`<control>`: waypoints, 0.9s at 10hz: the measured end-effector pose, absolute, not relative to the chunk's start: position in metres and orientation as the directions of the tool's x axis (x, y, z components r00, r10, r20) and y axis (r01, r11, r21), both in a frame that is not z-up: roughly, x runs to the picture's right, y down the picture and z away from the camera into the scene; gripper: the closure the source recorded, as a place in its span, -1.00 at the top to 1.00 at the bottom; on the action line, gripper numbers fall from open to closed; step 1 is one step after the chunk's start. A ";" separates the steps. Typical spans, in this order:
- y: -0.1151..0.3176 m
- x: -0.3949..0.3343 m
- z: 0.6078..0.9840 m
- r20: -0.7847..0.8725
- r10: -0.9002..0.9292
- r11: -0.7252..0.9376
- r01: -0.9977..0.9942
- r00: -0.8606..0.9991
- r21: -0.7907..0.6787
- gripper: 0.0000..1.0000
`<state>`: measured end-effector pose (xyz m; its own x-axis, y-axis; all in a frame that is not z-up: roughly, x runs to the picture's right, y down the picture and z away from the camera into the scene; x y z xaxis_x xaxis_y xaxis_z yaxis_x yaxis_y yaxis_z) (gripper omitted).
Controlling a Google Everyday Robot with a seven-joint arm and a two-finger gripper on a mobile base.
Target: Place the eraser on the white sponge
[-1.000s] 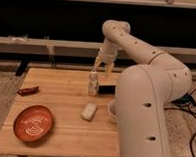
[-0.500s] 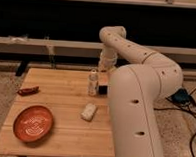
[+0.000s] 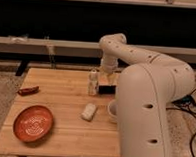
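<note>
The eraser [image 3: 108, 88] is a flat black block lying on the wooden table [image 3: 63, 136], just right of the upright white bottle [image 3: 93, 82]. The white sponge [image 3: 89, 111] lies nearer the front, about a hand's width from the eraser and left of the translucent cup [image 3: 111, 109]. My gripper [image 3: 107, 75] points down directly above the eraser, still well clear of it. My white arm [image 3: 144, 111] fills the right side and hides the table's right part and much of the cup.
A red-orange plate [image 3: 33, 123] sits at the table's front left. A dark red object [image 3: 28, 91] lies at the left edge. A dark shelf and wall run behind the table. Cables lie on the floor at the right.
My arm still covers much of the table's right side. The gripper has sunk slightly toward the eraser. The objects have not moved.
</note>
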<state>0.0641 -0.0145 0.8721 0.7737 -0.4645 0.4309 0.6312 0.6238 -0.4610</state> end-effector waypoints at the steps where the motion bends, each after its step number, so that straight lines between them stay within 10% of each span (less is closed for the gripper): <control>1: -0.011 0.065 0.877 0.428 -0.463 0.633 0.627 0.777 -0.453 0.23; 9: 0.029 0.082 0.955 0.428 -0.401 0.587 0.586 0.810 -0.559 0.23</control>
<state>0.0824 0.0295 0.9548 0.8102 -0.4009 0.4276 0.5855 0.5875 -0.5586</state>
